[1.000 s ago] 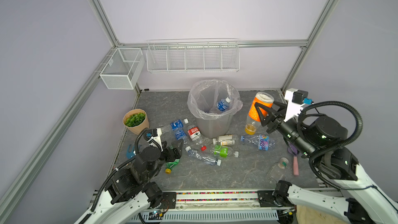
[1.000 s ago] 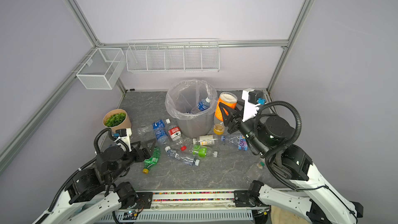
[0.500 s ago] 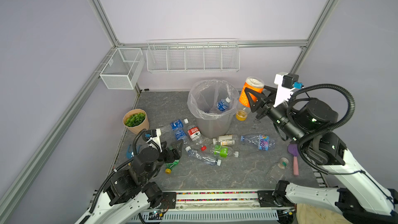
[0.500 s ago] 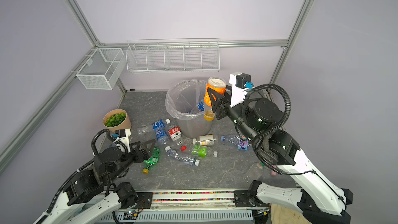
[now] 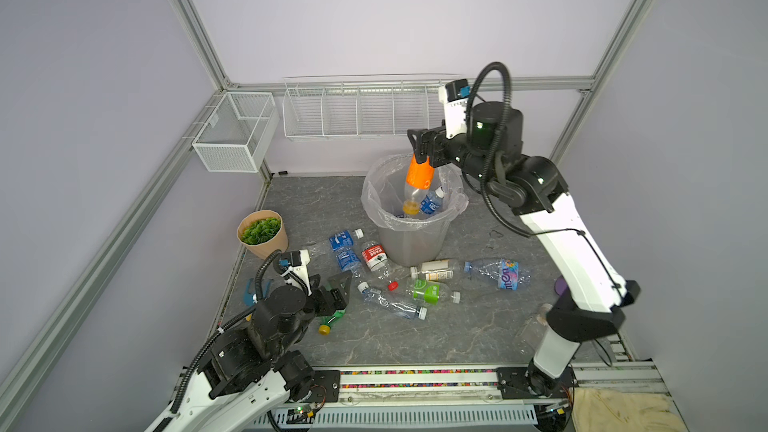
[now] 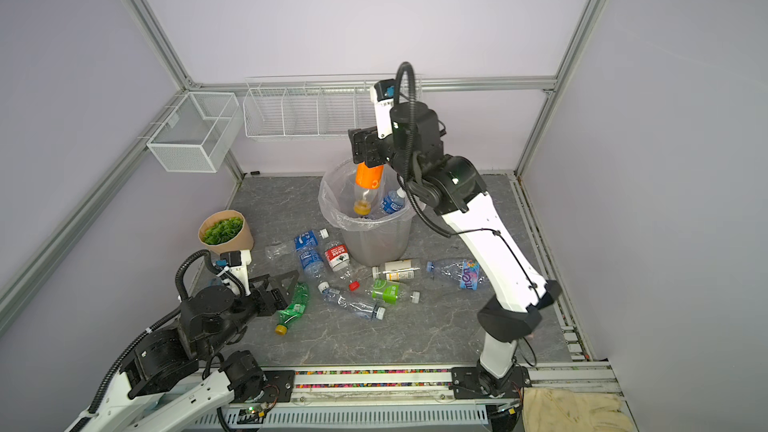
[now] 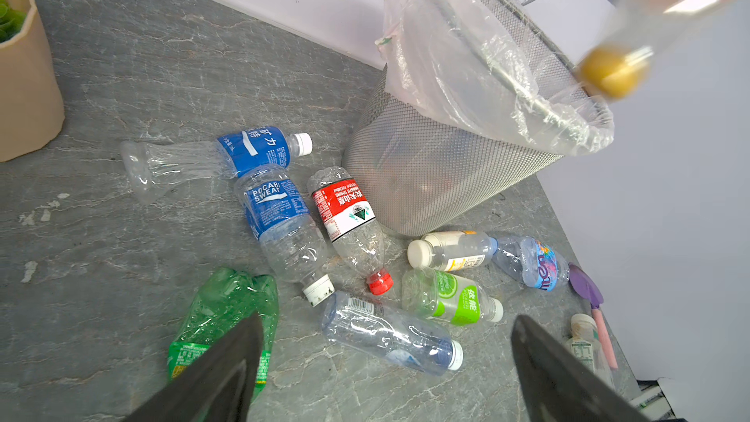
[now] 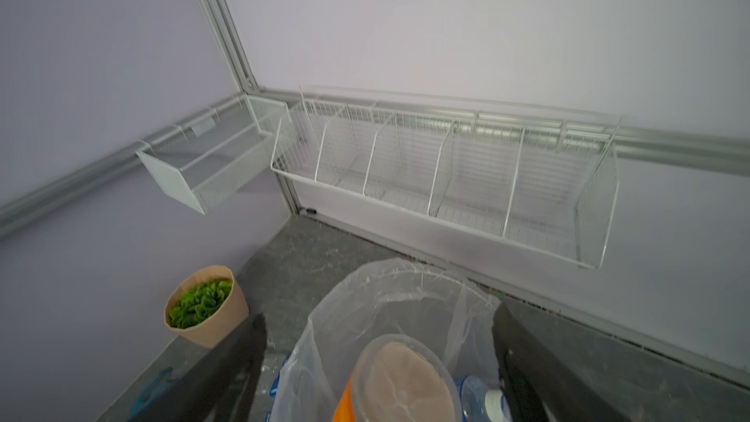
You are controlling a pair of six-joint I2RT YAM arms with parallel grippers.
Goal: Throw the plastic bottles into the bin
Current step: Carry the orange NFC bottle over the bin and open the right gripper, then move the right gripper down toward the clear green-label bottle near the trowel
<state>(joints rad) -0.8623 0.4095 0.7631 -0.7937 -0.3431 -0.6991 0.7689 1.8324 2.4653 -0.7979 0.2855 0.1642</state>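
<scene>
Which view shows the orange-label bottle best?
Both top views: the bottle shows nearly whole, cap down, over the bin. The left wrist view catches only a blurred part at its edge; the right wrist view sees only its base end-on.

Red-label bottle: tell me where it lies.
In both top views the red-label bottle lies just left of the bin's base, beside a blue-label bottle.

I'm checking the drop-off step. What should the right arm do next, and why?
Probably raise the right gripper away from the bin and turn toward the blue-and-pink-labelled bottle lying nearby. Its jaws stand open, and the orange-labelled bottle is cap-down over the bin's opening, touching neither finger, so that drop looks done.
</scene>
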